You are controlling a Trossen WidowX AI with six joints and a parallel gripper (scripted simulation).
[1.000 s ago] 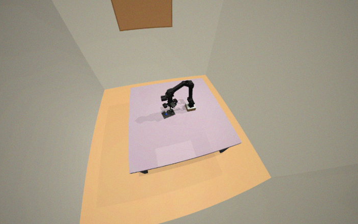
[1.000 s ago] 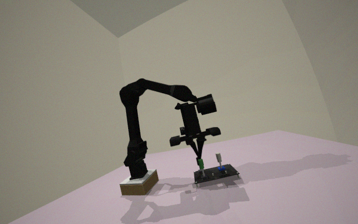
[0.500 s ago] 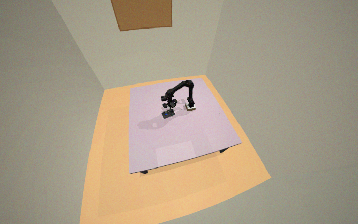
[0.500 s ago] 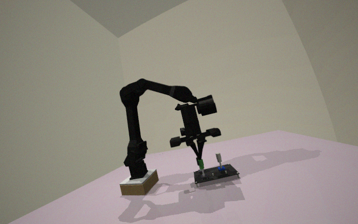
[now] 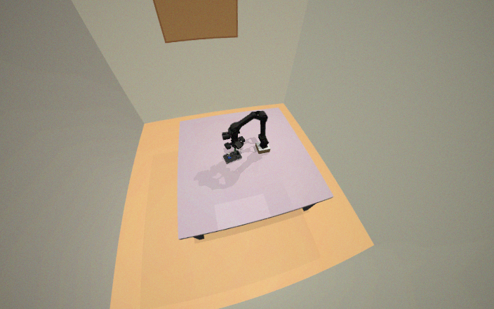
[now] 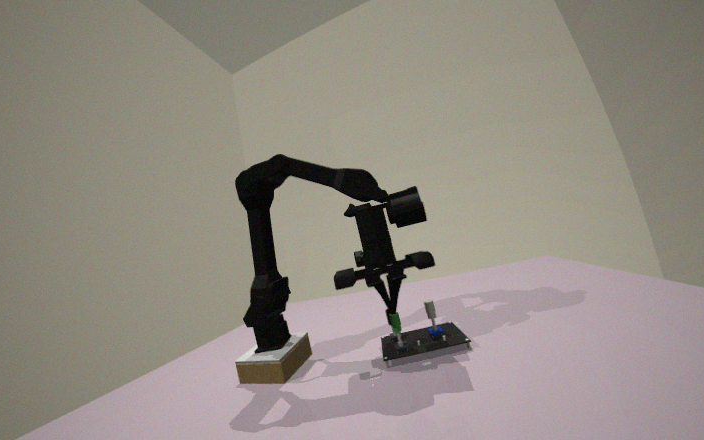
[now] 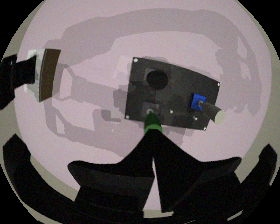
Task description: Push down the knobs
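The dark circuit board (image 5: pixel 232 157) (image 6: pixel 453 334) (image 7: pixel 183 80) stands on short legs. A green knob (image 6: pixel 395 322) (image 7: pixel 152 121) stands at the board's near-base end, with bare shaft showing below it. A pale knob (image 6: pixel 429 309) (image 7: pixel 219 117) stands high on a shaft above the blue potentiometer (image 6: pixel 435 331) (image 7: pixel 198 101). A black knob (image 7: pixel 157 79) is also on the board; it is mostly hidden behind the fingertips in the exterior view. My gripper (image 6: pixel 391 311) (image 7: pixel 152 133) is shut and empty, its tips at the top of the green knob; contact cannot be told for certain.
The arm's base block (image 5: pixel 262 148) (image 6: pixel 260 372) (image 7: pixel 50 75) stands to one side of the board. Small pins stick up from the board between the knobs. Shadows of the arm fall across the board and the pink table (image 5: pixel 203 207) (image 6: pixel 562 383).
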